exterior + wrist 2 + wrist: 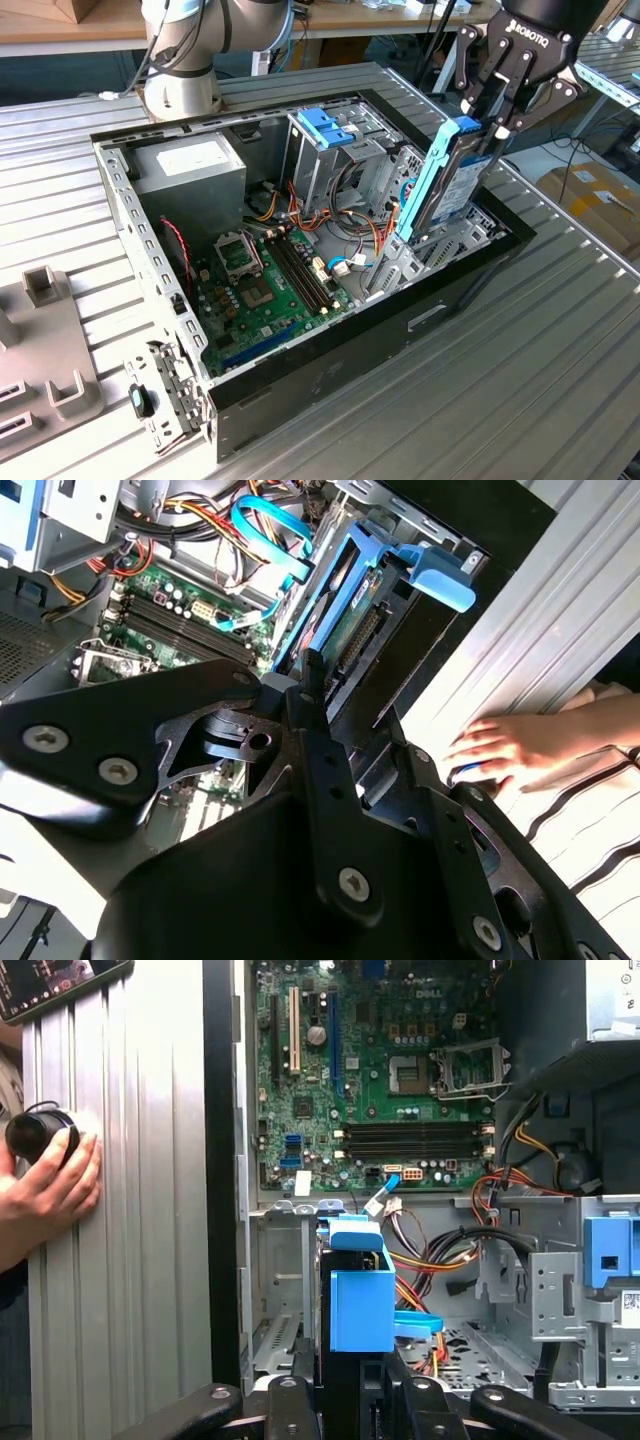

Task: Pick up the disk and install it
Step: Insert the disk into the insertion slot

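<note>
Now the gripper [492, 122] is clamped on the upper end of the disk [445, 180]. The disk stands on edge, slightly tilted, with its lower end inside the open computer case [330, 365] at the exterior view's right end. A person's hand [50, 1185] rests on the ribbed table [520, 400] beside the case.

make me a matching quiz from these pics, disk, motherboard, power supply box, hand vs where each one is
Things:
1 disk
2 motherboard
3 grey power supply box
4 person's hand

Places:
A flat on the floor of the case
B on the ribbed table, outside the case
C upright in the end effector, at the case's end on the exterior view's right
D case's far corner on the exterior view's left

Pairs: 1-C, 2-A, 3-D, 4-B
</note>
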`<state>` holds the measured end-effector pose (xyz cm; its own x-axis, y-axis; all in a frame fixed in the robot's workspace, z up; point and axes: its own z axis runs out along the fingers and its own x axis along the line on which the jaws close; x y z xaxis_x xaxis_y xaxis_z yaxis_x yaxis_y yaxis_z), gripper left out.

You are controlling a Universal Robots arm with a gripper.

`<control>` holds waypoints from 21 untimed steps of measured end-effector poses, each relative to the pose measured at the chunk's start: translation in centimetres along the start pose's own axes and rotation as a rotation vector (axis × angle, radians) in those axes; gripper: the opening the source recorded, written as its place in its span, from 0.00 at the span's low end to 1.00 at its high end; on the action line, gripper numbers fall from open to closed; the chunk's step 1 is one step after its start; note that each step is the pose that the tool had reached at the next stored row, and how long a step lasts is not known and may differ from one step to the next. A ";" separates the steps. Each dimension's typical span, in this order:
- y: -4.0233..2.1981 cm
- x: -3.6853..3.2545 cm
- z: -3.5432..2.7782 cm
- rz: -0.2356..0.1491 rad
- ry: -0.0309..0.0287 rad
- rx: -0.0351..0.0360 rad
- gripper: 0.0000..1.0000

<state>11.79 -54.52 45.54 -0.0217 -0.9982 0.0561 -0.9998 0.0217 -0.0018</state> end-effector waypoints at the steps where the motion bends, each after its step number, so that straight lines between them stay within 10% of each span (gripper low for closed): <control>1: 0.00 -0.01 0.14 0.000 0.0000 -0.0001 0.35; 21: 0.01 -0.20 3.46 0.000 0.0000 0.0000 0.35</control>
<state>11.79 -54.52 42.07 -0.0217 -0.9982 0.0562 -0.9998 0.0217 -0.0017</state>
